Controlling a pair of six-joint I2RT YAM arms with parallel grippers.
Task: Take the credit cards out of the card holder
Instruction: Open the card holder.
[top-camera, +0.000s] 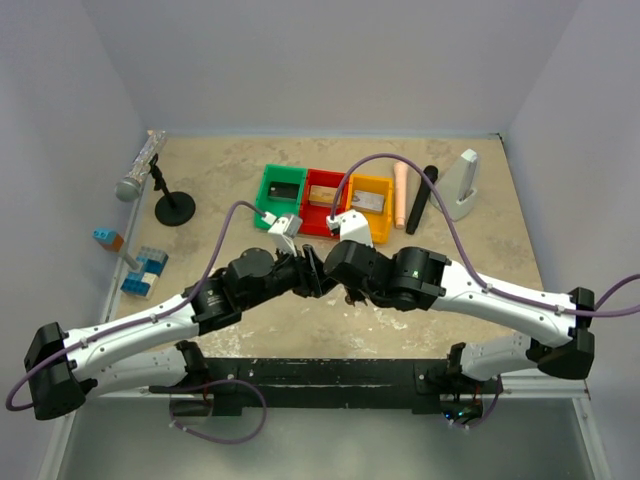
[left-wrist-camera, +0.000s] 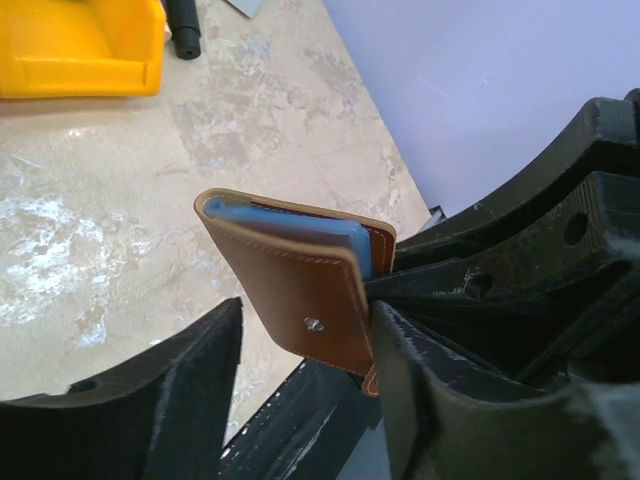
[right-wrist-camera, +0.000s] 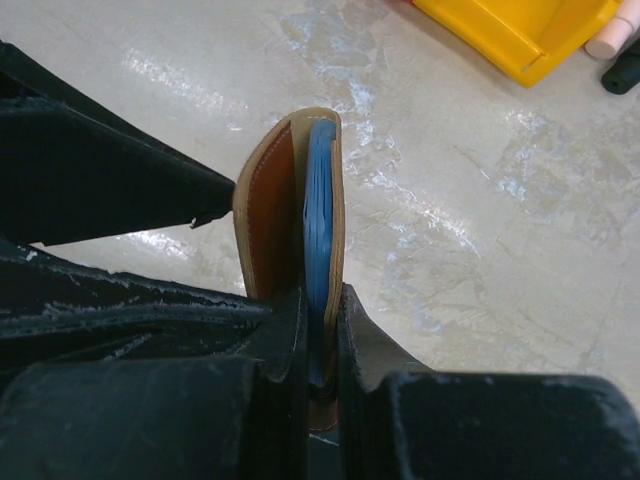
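The brown card holder (right-wrist-camera: 270, 200) is held upright above the table, with my right gripper (right-wrist-camera: 320, 300) shut on its lower edge. Its grey-blue lining (left-wrist-camera: 290, 225) shows at the top. My left gripper (left-wrist-camera: 310, 330) stands open around the flap with the snap. One finger (left-wrist-camera: 420, 390) touches the flap's edge and the other finger (left-wrist-camera: 190, 380) is apart from it. From above, both grippers meet at the table's middle (top-camera: 318, 272) and cover the holder. Three credit cards lie in bins: a dark card (top-camera: 285, 188), a tan card (top-camera: 322, 195) and a silvery card (top-camera: 369, 201).
Green (top-camera: 268, 205), red (top-camera: 310, 218) and yellow (top-camera: 385, 225) bins stand in a row behind the grippers. A pink cylinder (top-camera: 400, 195), a black marker (top-camera: 420, 200) and a white stand (top-camera: 463, 185) lie at the back right. A microphone (top-camera: 140, 170) and blue blocks (top-camera: 145, 270) are on the left.
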